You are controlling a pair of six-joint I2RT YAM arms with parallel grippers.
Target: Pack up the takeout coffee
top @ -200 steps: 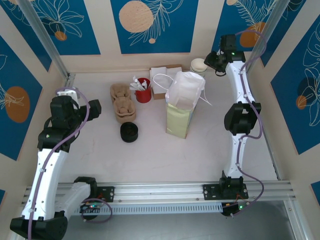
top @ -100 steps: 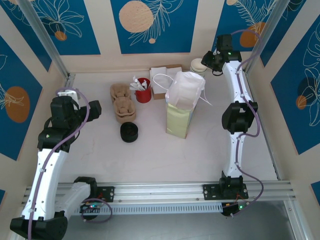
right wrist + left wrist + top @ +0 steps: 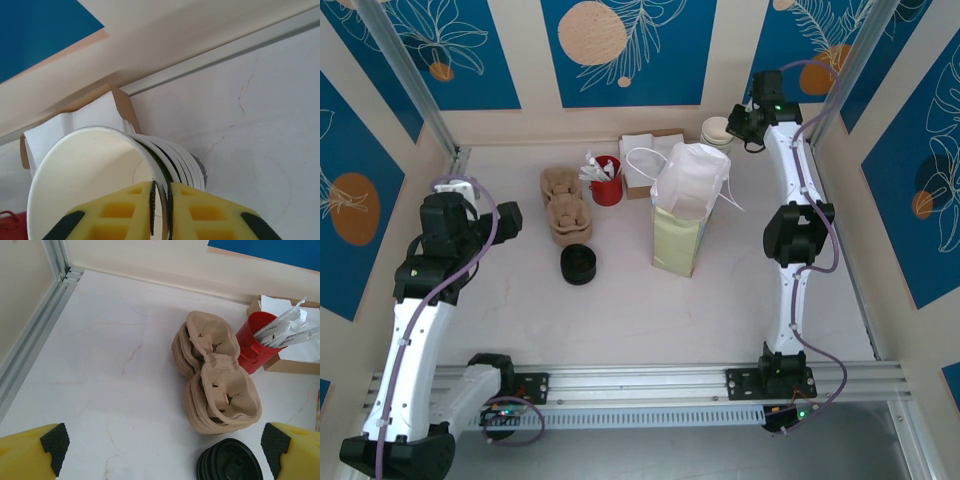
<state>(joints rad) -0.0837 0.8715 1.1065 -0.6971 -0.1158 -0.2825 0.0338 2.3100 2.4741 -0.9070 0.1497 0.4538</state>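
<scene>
Jaws on your right gripper (image 3: 161, 205) are almost closed, one finger inside and one outside the rim of the top cup (image 3: 90, 180). That cup sits on the nested stack of cups (image 3: 717, 130) at the far right corner of the surface (image 3: 110, 365), beside the napkin box (image 3: 640, 150). By my reading, the coffee you are to pack begins as this cup. Jaws on your left gripper (image 3: 164, 441) are spread wide and hold nothing. They hang over the left side, near the cup carriers (image 3: 215, 385) and the black lids (image 3: 230, 460).

Watch these risks:
- Nested cups tend to cling, so a straight pull may bring two or more up together, or drag the stack over.
- Your hold is on a thin paper edge. Squeeze too hard and you crease the rim, and a lid may then seat badly. Squeeze too little and the cup slides free.
- The paper bag (image 3: 685, 215) stands tall with its handles flopped outward. It is probably light, so a swing across from the corner could clip it and tip it.

I can read no brand or writing. The bag and the cups look plain, and the packets in the red cup (image 3: 255, 342) are too small to make out.
</scene>
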